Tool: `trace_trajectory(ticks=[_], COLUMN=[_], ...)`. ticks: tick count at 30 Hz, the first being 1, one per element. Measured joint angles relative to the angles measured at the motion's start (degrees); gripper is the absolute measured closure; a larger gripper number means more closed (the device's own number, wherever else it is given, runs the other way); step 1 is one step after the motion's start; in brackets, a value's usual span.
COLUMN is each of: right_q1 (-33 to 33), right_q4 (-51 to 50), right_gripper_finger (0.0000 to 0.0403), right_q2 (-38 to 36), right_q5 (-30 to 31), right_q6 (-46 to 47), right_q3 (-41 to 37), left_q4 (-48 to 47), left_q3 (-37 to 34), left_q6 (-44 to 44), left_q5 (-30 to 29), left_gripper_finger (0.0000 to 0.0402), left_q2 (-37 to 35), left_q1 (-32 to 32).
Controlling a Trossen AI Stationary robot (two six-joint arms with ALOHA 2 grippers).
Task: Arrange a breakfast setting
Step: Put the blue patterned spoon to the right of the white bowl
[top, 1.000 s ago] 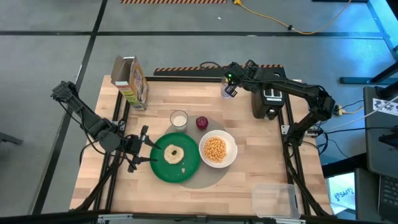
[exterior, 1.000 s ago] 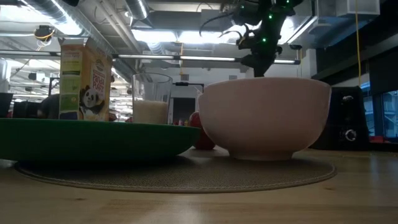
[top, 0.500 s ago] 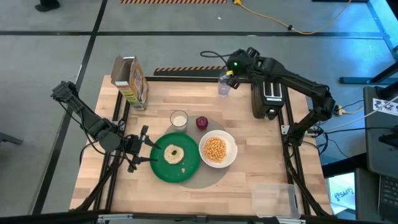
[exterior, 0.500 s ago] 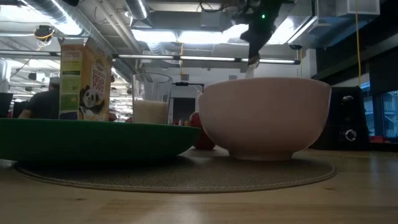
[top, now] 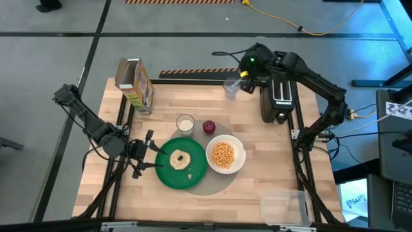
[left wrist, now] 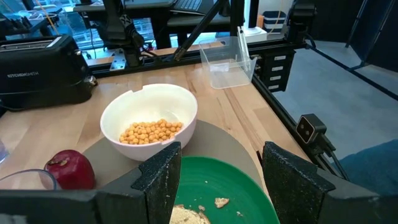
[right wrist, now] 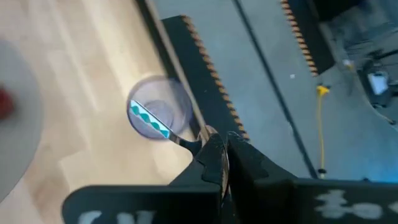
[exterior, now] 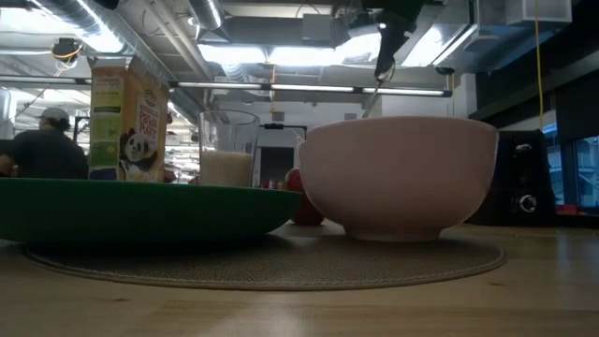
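My right gripper [top: 245,75] is at the table's far edge, just right of a clear cup [top: 232,86], and is shut on a silver spoon [exterior: 376,92]. The green plate [top: 182,171] with the pale bagel [top: 179,159] and the white bowl [top: 224,155] of cereal rest on the round grey mat [top: 215,185]. The red apple [top: 208,127] and the small milk glass [top: 185,123] stand on the table just beyond them. My left gripper [top: 149,154] is open at the plate's left rim, touching nothing. My right gripper pinches the spoon's bowl end between its two fingers, coming from above. The spoon hangs slanting below the fingers, over the cup [right wrist: 158,114]. In the low view the white bowl [exterior: 398,173] hides the spoon's lower end.
A cereal box [top: 135,84] stands at the far left. A black toaster [top: 277,101] stands at the far right, beside my right arm. A clear container [top: 284,207] sits at the near right corner. Bare wood lies between the cup and the apple.
My right gripper has risen from the clear cup and gone a little toward the table's far right, carrying the spoon up with it. The cup, partly covered by the gripper a second ago, now shows more fully from above.
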Motion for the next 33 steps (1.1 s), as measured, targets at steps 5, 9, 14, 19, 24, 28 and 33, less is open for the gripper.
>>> trace_trajectory(ticks=[5, 9, 14, 19, 24, 28, 33], right_q1=[0.0, 0.0, 0.0, 0.0, 0.0, 0.0, 0.1], right_q4=[-3.3, -3.4, -3.4, -3.9, -6.3, -9.3, -12.8], right_gripper_finger=[0.0402, 0.0402, 0.0402, 0.0402, 0.0402, 0.0402, 0.0402], right_q2=[-2.5, -4.3, -6.2, -7.0, -7.9, -8.7, -9.2], right_q5=[-2.4, -2.9, -3.2, -4.7, -8.2, -10.8, -15.3], right_q6=[-0.5, -0.3, -0.1, -0.6, -1.4, -1.6, -1.9], right_q3=[0.0, 0.0, 0.0, 0.0, 0.0, 0.0, -0.1], left_q4=[0.0, 0.1, 0.3, 0.4, 0.5, 1.0, 0.9], left_q3=[0.0, 0.0, 0.0, 0.0, 0.0, 0.0, 0.0], left_q6=[0.0, 0.0, 0.0, 0.0, 0.0, 0.0, 0.0], left_q5=[0.0, 0.0, 0.0, 0.0, 0.0, 0.0, 0.0], left_gripper_finger=[0.0191, 0.0191, 0.0191, 0.0191, 0.0191, 0.0191, 0.0191], left_q2=[0.0, 0.0, 0.0, 0.0, 0.0, 0.0, 0.0], left_q1=[0.0, 0.0, 0.0, 0.0, 0.0, 0.0, 0.0])
